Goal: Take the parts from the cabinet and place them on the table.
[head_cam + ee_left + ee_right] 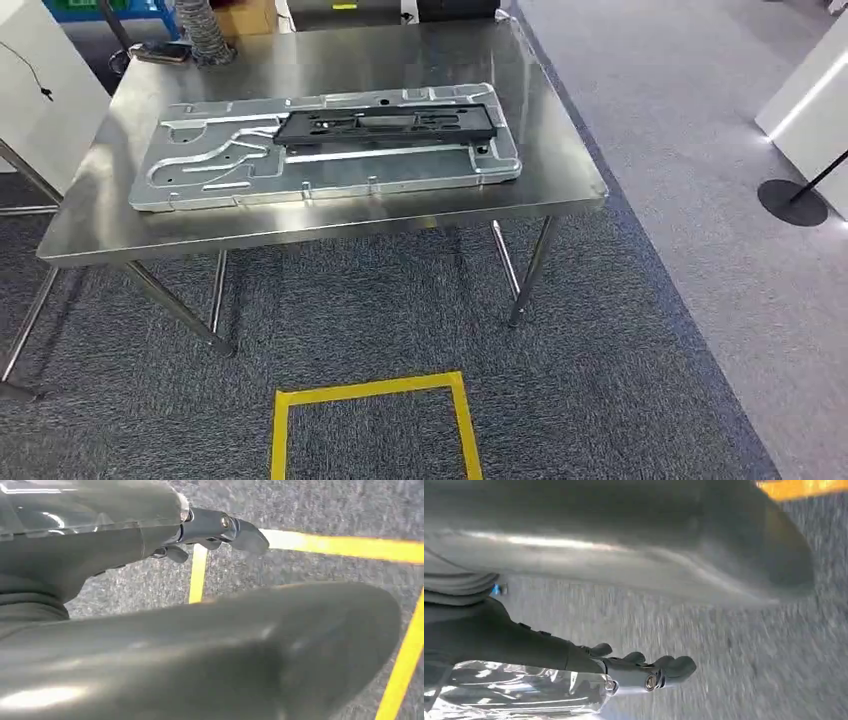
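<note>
Part atop plate, table

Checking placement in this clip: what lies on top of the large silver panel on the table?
A long black frame part lies flat on the silver panel, along its far half. The panel surface beneath the black part is covered, so anything there cannot be seen.

We see the yellow tape square cut off by the head view's lower edge. At the surface far corner, a small dark object is too small to identify. In both wrist views the carpet is blurred, and each robot hand's fingertips are partly hidden
</note>
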